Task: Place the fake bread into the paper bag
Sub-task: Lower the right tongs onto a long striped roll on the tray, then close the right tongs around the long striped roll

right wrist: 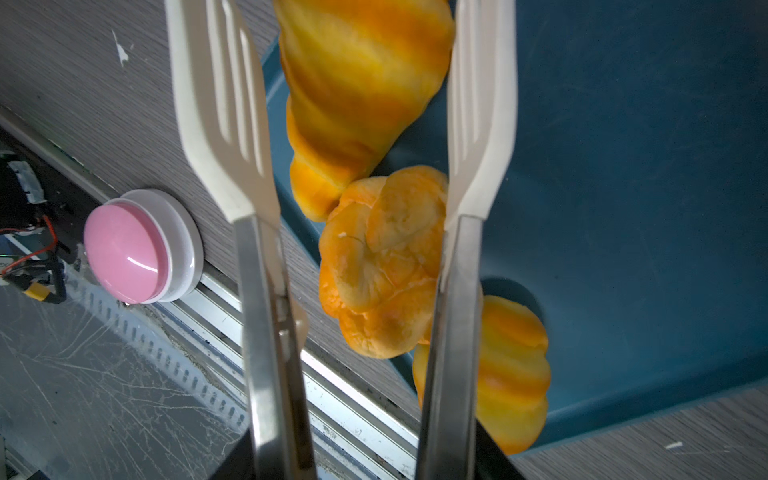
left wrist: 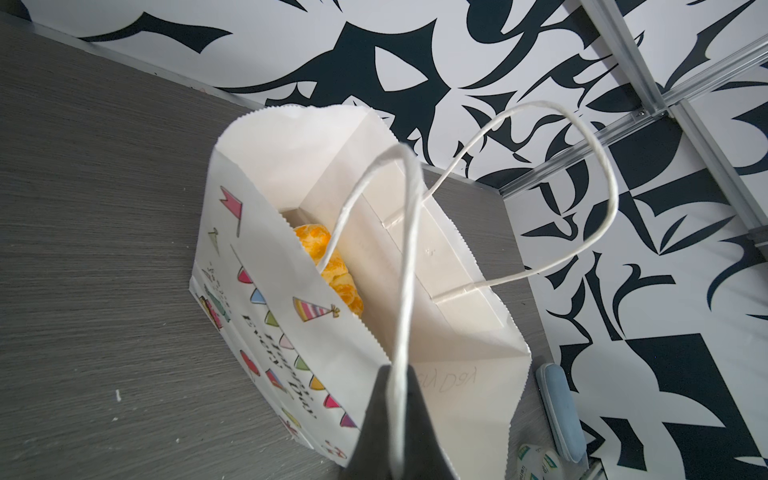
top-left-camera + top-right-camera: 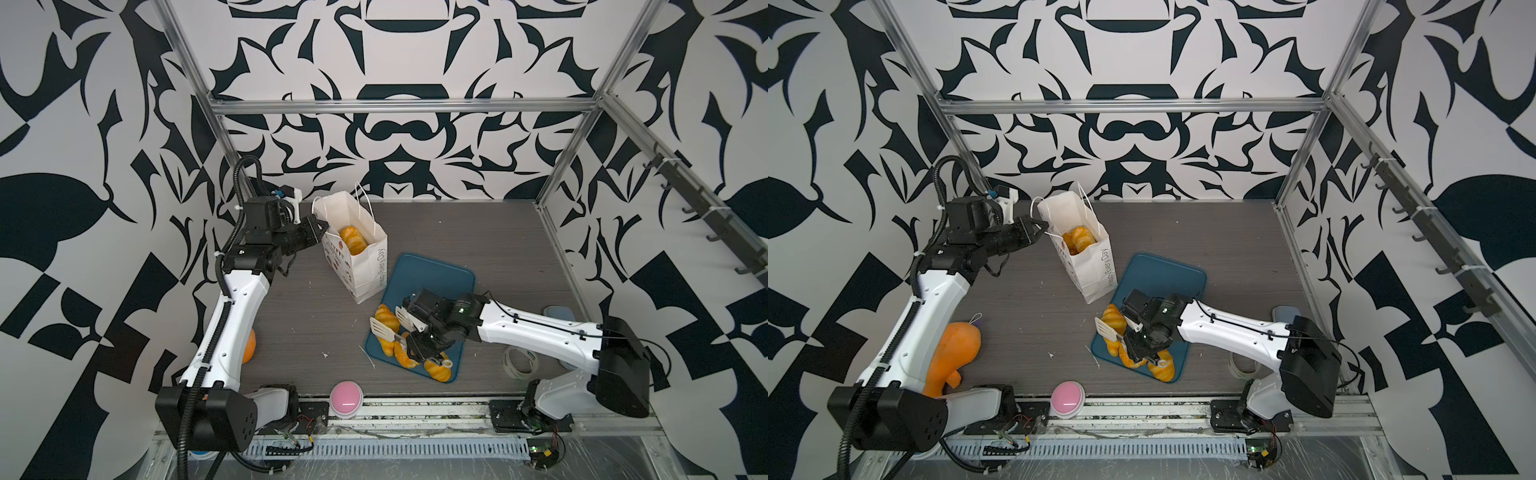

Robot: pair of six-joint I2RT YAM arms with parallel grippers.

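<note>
Being glossy, the croissant [image 1: 361,83] may be squeezed from tongs [image 1: 461,291] clamped in the right gripper [image 3: 417,347]. The bag handle [image 2: 405,266] is pinched by the left gripper [image 3: 322,226].

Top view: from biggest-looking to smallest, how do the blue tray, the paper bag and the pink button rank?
1. blue tray, largest, though partly covered.
2. paper bag, somewhat smaller; it stands tall, nearer the camera, which flatters it.
3. pink button, clearly smallest.
</note>
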